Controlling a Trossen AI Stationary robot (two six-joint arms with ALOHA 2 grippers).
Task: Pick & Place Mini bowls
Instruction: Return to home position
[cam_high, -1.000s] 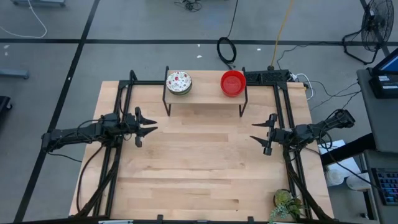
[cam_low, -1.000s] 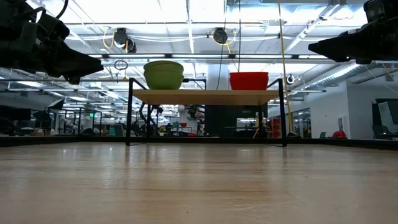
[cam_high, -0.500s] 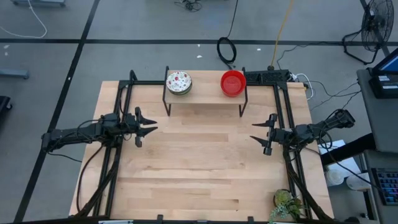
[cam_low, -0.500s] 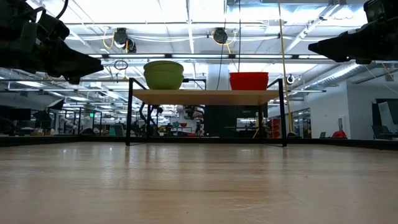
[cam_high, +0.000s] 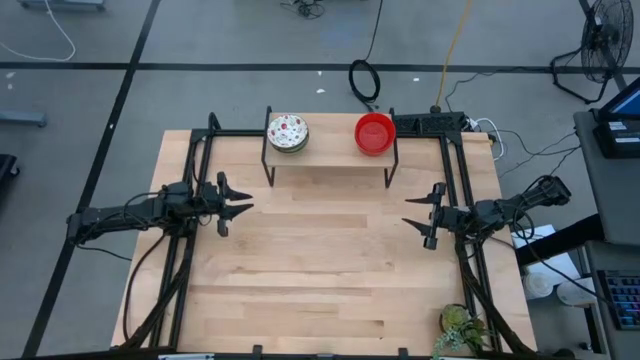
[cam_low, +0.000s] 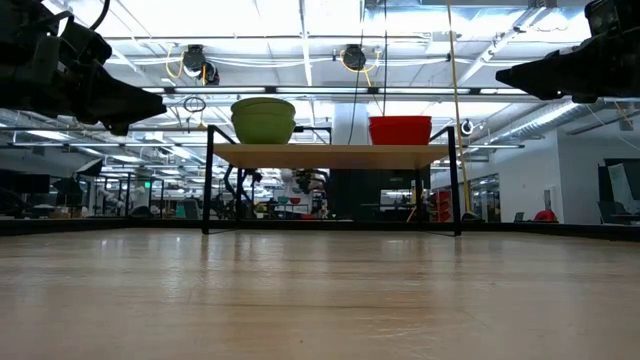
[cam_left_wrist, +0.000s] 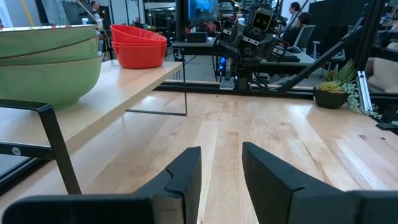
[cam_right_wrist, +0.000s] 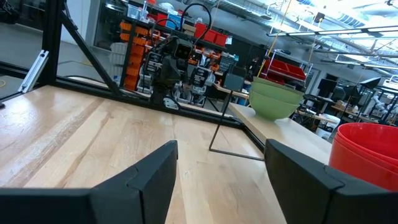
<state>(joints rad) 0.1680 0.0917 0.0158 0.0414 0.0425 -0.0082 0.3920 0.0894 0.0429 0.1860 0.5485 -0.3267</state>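
On the flat wooden shelf (cam_high: 330, 146) at the table's far edge stand two separate stacks of round bowls: speckled white bowls (cam_high: 288, 131), green outside, on the left and glossy red bowls (cam_high: 375, 133) on the right. The left gripper (cam_high: 232, 205) and right gripper (cam_high: 425, 218) hover at opposite sides of the pale plank table (cam_high: 320, 270), fingers spread and empty.

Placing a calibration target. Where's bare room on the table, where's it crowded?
Bare: table centre between left end effector and right end effector, and the front, except the plant corner. Crowded: shelf, white patterned bowls and red bowls at its ends.
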